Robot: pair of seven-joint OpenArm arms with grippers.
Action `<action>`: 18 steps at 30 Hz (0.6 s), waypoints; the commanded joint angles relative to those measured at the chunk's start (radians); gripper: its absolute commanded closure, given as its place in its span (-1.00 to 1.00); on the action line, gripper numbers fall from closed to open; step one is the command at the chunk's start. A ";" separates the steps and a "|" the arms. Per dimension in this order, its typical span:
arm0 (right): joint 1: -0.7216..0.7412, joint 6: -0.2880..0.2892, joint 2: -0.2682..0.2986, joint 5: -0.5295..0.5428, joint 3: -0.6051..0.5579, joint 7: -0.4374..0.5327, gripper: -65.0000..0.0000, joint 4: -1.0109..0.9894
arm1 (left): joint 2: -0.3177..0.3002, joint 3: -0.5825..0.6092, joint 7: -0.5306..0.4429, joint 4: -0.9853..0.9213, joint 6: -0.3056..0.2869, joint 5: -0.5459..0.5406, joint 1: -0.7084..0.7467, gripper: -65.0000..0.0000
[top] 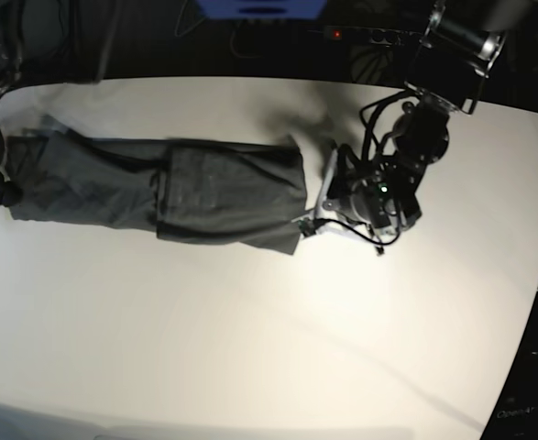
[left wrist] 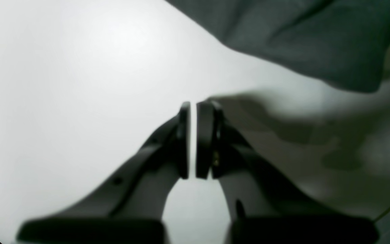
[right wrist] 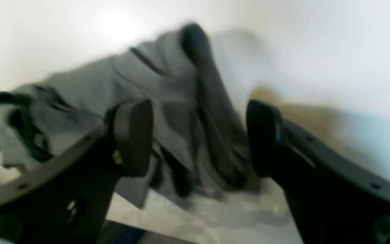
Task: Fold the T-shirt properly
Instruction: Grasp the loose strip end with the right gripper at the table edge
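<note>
Black fingers (left wrist: 203,139) of the left gripper (left wrist: 192,135) fill the front of the left wrist view. They are pressed almost together, with only a thin slit between them, and nothing is in them. They hang over the bare white table (left wrist: 80,84), just beside one end of the T-shirt (left wrist: 317,37).

On the right wrist view, the right gripper (right wrist: 198,135) has its fingers wide apart, and the grey cloth lies bunched up below them. The picture is blurry, so I cannot tell if they touch it.

From the base view, the T-shirt (top: 159,188) lies in a long dark strip across the far left part of the table (top: 278,348). A blue thing (top: 259,7) sits behind the table's far edge.
</note>
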 commanded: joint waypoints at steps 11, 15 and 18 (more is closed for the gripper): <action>-0.022 0.007 -0.020 0.024 0.004 0.001 -0.32 0.099 | 0.001 -0.007 -0.006 0.021 0.004 -0.001 -0.022 0.91; -0.022 0.007 -0.037 0.024 0.003 0.001 -0.32 0.099 | 0.001 -0.007 -0.005 0.021 0.004 -0.001 -0.022 0.91; -0.023 0.007 -0.046 0.024 0.003 0.001 -0.32 0.100 | 0.001 -0.007 -0.005 0.021 0.004 -0.001 -0.022 0.91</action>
